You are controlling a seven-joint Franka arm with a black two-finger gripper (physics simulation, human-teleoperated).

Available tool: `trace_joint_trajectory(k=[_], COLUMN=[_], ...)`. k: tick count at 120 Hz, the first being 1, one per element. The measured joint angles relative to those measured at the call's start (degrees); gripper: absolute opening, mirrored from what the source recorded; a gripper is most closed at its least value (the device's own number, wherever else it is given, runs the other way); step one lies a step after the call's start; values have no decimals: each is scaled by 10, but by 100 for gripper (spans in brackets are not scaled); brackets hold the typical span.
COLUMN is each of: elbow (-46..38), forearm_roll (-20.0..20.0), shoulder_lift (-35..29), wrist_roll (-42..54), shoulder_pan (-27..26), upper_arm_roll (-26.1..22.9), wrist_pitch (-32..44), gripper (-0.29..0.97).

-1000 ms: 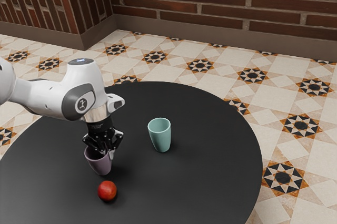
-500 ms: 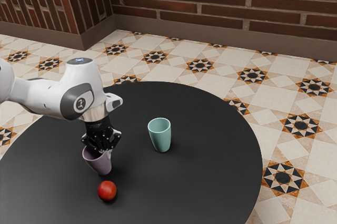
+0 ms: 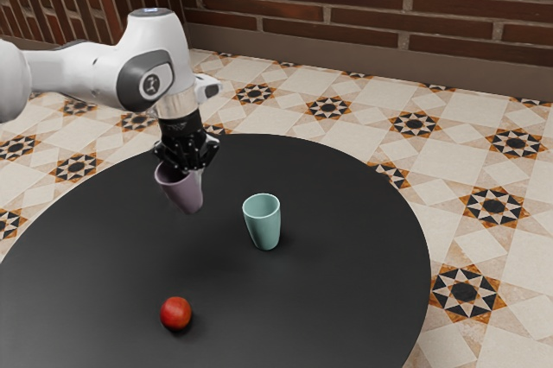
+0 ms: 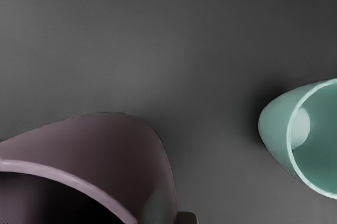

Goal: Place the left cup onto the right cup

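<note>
- The purple cup (image 3: 183, 193) is hanging above the table (image 3: 346, 282), mouth up, its axis leaning slightly.
- The gripper (image 3: 183, 169) is pinching it, seemingly at the rim.
- The teal cup (image 3: 262, 223) is standing upright toward the exterior view's right, apart, with bare tabletop surrounding it.
- Two cups and one apple (image 3: 175, 313) are showing.

exterior: raised side view, whole table (image 3: 346, 282) | wrist: close, looking down | shared: mauve cup (image 3: 185, 193), teal cup (image 3: 262, 223), table
</note>
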Motion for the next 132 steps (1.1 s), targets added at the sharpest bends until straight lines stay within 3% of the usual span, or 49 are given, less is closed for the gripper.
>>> trace_joint_trajectory(k=[26, 47, 75, 106, 132], elbow=[189, 254, 342, 396, 413], forearm_roll=[-40, -67, -73, -67, -32], shoulder_lift=[112, 151, 222, 257, 269], wrist_roll=[-1, -8, -24, -36, -41], shoulder_pan=[-14, -13, -14, -13, -14], upper_arm_roll=[-37, -47, -59, -60, -72], wrist_pitch=[-114, -186, -255, -290, -250], gripper=[-11, -11, -11, -11, -11])
